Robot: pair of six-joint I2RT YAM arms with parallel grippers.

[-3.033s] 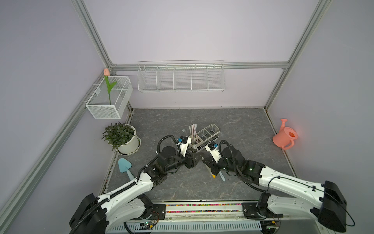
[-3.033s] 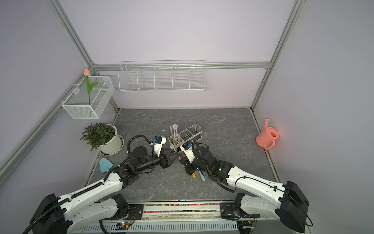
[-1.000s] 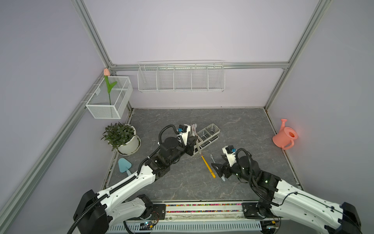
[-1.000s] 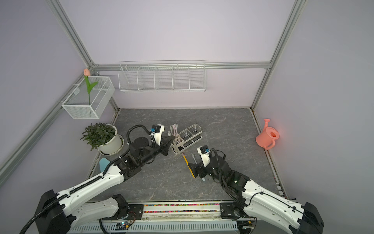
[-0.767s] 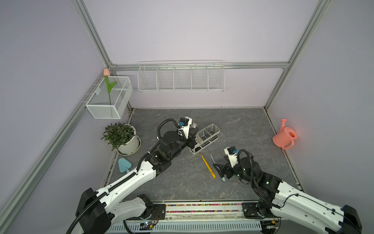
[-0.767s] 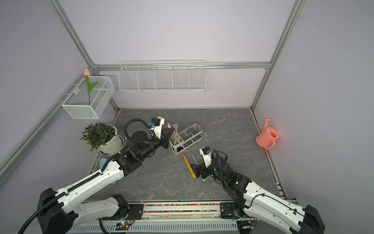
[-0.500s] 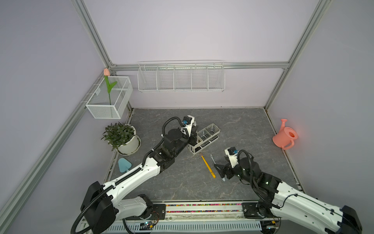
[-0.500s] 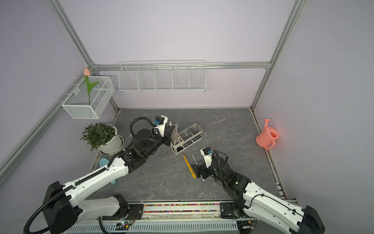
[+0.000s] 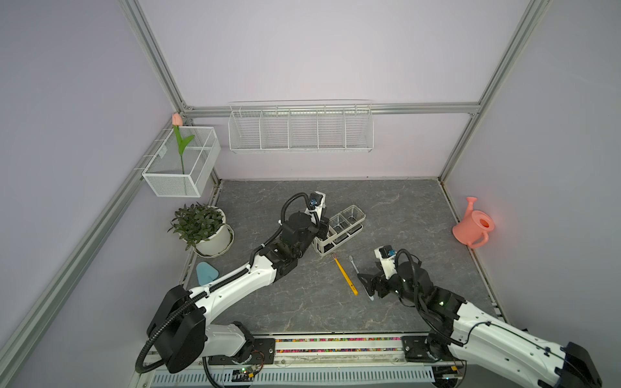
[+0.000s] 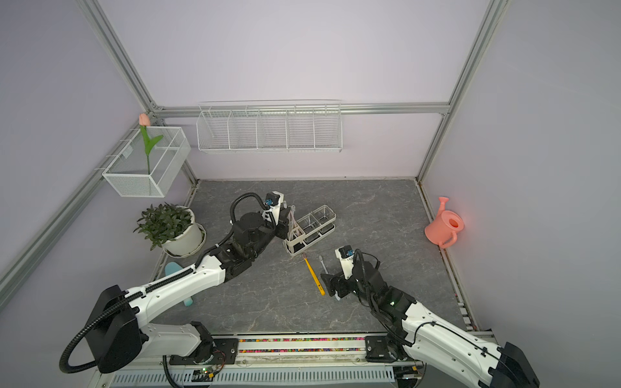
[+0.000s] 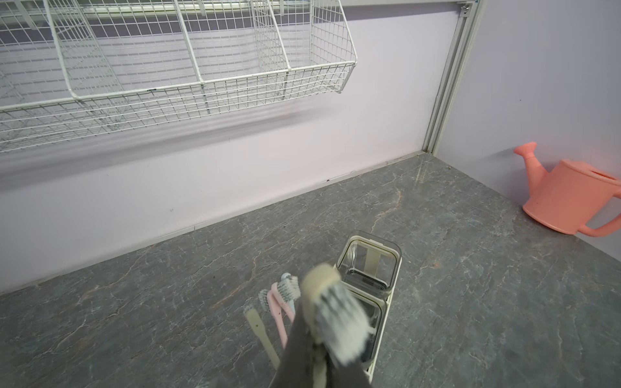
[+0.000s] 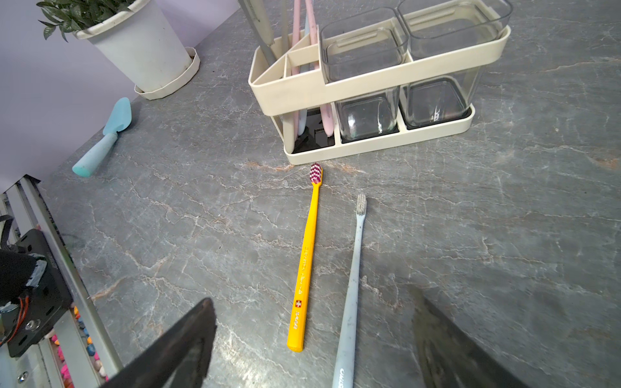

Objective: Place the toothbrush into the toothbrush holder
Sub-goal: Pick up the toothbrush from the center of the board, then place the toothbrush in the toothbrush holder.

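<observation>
Now | left gripper (image 9: 322, 225) — clamped on the toothbrush (image 11: 331, 310) — has moved from frame centre to the left end of the toothbrush holder (image 9: 349, 231) | right gripper (image 9: 369, 286) gaping, withdrawn lower right by yellow brush (image 9: 344, 273) and grey brush (image 9: 360, 276) | drop-in likely next.

Rectangular plastic toothbrush holder (image 12: 369, 80) was cream-white. Long yellow plastic toothbrush (image 12: 307, 262) had magenta-white striped bristles. Slim grey-blue plastic toothbrush (image 12: 354, 278): grey bristles. Blurred beige-handled toothbrush (image 11: 327, 302): grey-white bristles. Dark grey stone tabletop (image 12: 504, 235) was veined white and rust. Coral plastic watering can (image 9: 470, 228) sat at 3 o'clock.
</observation>
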